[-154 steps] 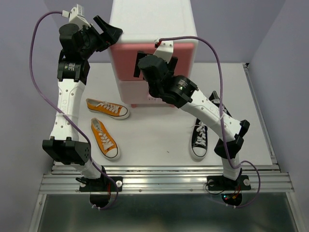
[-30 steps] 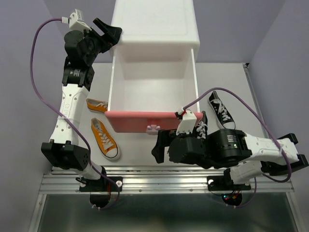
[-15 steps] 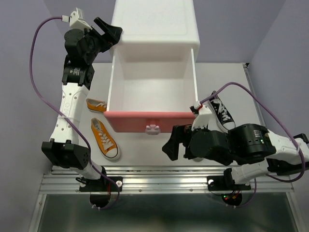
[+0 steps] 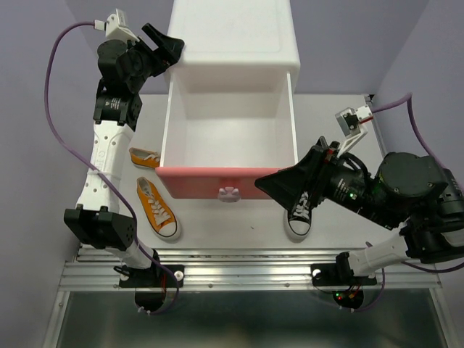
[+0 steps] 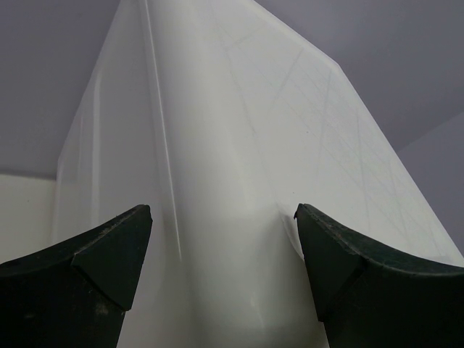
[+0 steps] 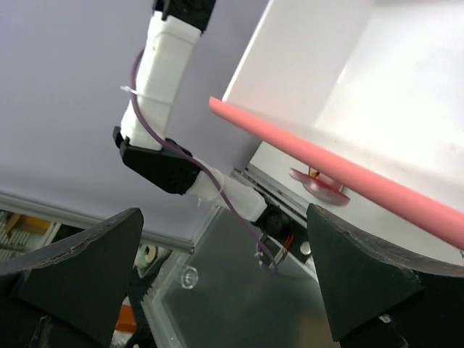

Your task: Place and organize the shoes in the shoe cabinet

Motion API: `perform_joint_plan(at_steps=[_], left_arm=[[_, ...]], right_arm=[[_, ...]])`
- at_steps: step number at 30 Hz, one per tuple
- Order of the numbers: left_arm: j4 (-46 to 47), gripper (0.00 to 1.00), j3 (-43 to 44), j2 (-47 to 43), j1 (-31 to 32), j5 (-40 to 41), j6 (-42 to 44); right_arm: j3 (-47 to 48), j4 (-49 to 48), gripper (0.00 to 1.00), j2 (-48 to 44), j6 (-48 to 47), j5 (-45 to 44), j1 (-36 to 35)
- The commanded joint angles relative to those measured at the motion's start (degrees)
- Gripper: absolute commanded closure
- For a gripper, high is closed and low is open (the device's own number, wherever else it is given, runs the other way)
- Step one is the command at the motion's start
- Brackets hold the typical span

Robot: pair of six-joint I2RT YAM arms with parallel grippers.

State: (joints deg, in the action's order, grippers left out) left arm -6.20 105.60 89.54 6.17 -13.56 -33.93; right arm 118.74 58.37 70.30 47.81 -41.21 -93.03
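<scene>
The white shoe cabinet [image 4: 232, 36] stands at the back with its upper drawer pulled out. The drawer's inside [image 4: 228, 130] holds nothing, and its pink front [image 4: 228, 181] carries a bunny knob [image 4: 229, 193]. One orange shoe [image 4: 156, 206] lies left of the drawer; the other [image 4: 143, 157] is half under it. One black shoe [image 4: 300, 212] shows below my right gripper [image 4: 272, 183], which is open and empty in the air beside the drawer front. The second black shoe is hidden. My left gripper [image 4: 163, 47] is open at the cabinet's top left corner [image 5: 217, 145]. The right wrist view shows the pink front [image 6: 341, 170].
The metal rail [image 4: 246, 272] with both arm bases runs along the near table edge. My right arm [image 4: 406, 196] hangs over the right side of the table. Purple walls close in the left and right sides.
The drawer, shut five seconds ago, now stands open. In the last second my right gripper left the drawer front, rose and swung right. The left arm held still.
</scene>
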Motion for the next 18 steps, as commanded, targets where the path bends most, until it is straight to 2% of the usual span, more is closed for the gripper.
perform_joint_plan(at_steps=[1,4,5,7,11,14,15,16,18], left_arm=[[-9.8,0.09,-1.1,3.5,-0.2,1.0,3.7],[-9.6,0.09,-2.1,3.1,-0.2,1.5,3.3],[-9.6,0.09,-2.2,3.1,-0.2,1.8,3.3],[-10.1,0.09,-2.1,3.1,-0.2,2.1,3.0],[-10.3,0.09,-2.0,3.1,-0.2,2.1,2.4],[-10.3,0.09,-2.4,3.2,-0.2,1.6,1.3],[-10.3,0.09,-2.6,3.2,-0.2,1.5,1.1],[-10.2,0.09,-2.9,3.1,-0.2,1.4,0.5],[-10.1,0.09,-2.8,3.3,-0.2,1.3,0.4]], right_arm=[[3.3,-9.9,0.0,0.8,-8.4,-6.0,0.0],[5.8,-9.9,0.0,2.9,-10.5,-12.6,0.0],[6.8,-9.9,0.0,3.7,-11.9,-18.4,0.0],[8.6,-9.9,0.0,6.9,-15.3,-24.2,0.0],[19.9,-10.4,0.0,13.3,-28.6,-44.8,1.8],[21.8,-12.1,0.0,12.2,-31.3,-50.3,3.5],[19.5,-15.4,0.0,10.7,-35.8,-51.2,3.5],[9.6,-32.1,0.0,8.6,-42.9,-52.1,4.0],[0.3,-57.2,0.0,4.8,-64.2,-51.3,6.9]])
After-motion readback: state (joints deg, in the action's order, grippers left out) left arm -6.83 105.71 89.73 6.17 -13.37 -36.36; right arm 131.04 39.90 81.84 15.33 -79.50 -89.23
